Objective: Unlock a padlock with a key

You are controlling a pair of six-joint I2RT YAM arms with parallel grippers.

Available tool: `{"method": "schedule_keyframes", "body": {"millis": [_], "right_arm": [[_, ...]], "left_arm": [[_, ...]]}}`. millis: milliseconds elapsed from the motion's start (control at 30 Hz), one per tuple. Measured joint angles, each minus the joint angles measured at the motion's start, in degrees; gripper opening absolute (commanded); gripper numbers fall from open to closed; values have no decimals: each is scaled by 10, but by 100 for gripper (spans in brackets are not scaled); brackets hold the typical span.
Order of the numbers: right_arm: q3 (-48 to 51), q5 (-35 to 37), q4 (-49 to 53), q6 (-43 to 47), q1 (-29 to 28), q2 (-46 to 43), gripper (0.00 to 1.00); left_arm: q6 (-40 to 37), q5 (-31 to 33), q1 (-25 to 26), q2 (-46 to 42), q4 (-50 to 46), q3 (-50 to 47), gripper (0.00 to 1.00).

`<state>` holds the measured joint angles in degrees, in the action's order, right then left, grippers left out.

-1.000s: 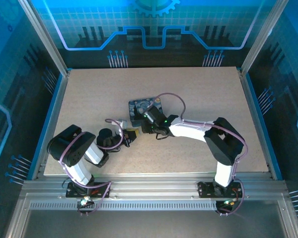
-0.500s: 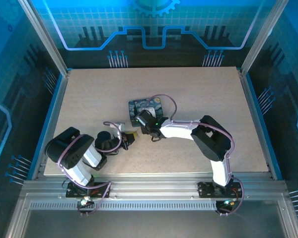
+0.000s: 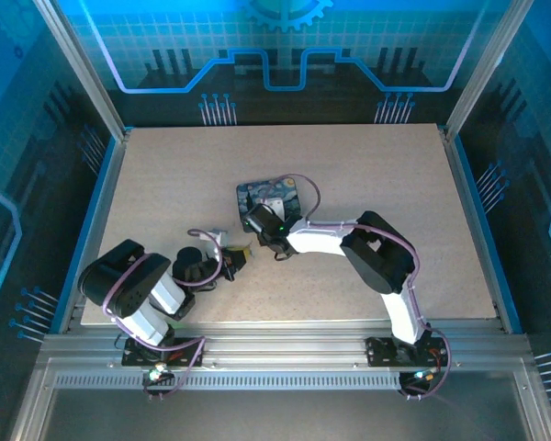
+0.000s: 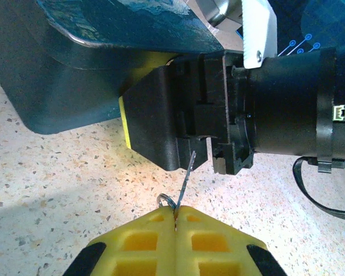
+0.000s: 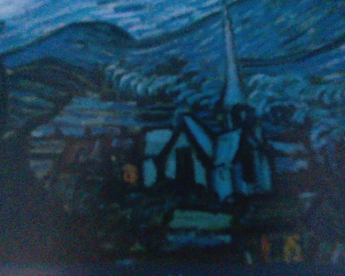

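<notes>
– Speckled beige table (image 3: pixel 367 165) inside a blue-lit enclosure, with two robot arms reaching in from the near edge. What are they holding?

– The left gripper (image 4: pixel 176 208) has yellow fingers pressed fully together on the key (image 4: pixel 185 179). The key is a thin dark sliver that stands up out of the fingertips, with a small wire ring (image 4: pixel 164 200) at its base. Its tip leans slightly and points at the black body of the right gripper (image 3: pixel 255 220), just short of touching it.

– And the padlock?

– I cannot make it out. It may sit in the shadowed recess the key is aimed at, but the close view is too dark there to say. I also cannot tell whether the right jaws are open or clamped on something.

– Any containers?

– One, a dark rectangular tin (image 4: pixel 57 75) printed with a swirling night sky. It lies flat with its lid on, right against the right gripper's yellow-edged finger. What is inside is hidden.

– How should this step go?

– It looks like the right gripper is about to grip the tin. I would first square the right jaws to the tin. Then I would close them slowly, because the tin could shift or slip in the pads. The left arm should hold the key steady meanwhile.
</notes>
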<state>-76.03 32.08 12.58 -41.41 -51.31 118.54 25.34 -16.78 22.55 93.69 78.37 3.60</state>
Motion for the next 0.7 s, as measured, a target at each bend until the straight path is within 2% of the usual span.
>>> {"method": "schedule_keyframes", "body": {"millis": [400, 567, 700], "right_arm": [[-23, 12, 8, -16, -2, 11, 16], [-23, 7, 9, -16, -2, 10, 12], [-23, -24, 23, -16, -1, -4, 10]], "left_arm": [[0, 0, 0, 0, 0, 0, 0], [-5, 0, 0, 0, 0, 0, 0], [-9, 0, 0, 0, 0, 0, 0]]}}
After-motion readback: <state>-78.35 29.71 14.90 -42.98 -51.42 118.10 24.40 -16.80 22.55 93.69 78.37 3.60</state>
